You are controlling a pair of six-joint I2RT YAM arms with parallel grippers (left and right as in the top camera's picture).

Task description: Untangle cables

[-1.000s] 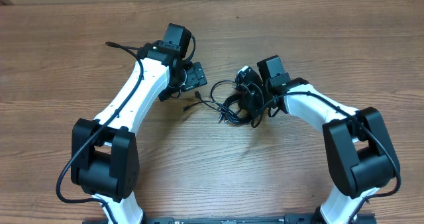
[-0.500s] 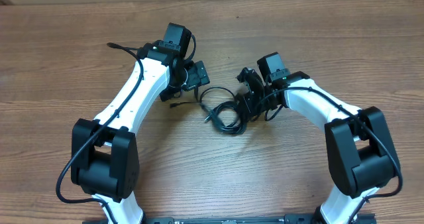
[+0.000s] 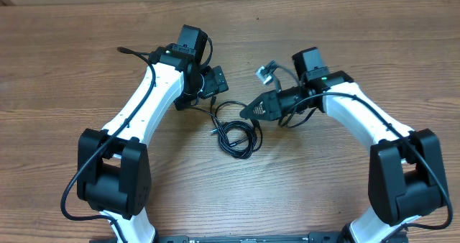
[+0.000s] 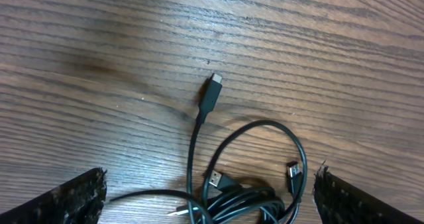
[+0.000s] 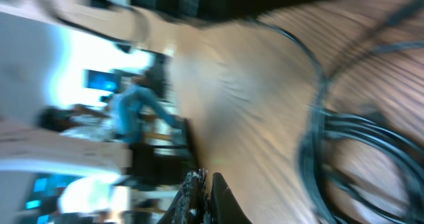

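Well, on the counter (image 3: 86, 70) the cables (image 3: 237, 136) lie in one coiled bunch, so the untangling looks barely begun. Left pincer (image 3: 210, 87) gapes wide and empty above them. Right pincer (image 3: 251, 108) is closed tight at the coil's edge with nothing visibly held, and one plug (image 4: 214, 81) pokes free.

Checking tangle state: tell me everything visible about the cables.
The cables are thin black cords, rubbery-looking, lying in a loose overlapping coil flat on the wooden table between the two arms. Three small metal-tipped plugs show in the left wrist view, and one plug lies clear of the coil. No grip on them is visible.
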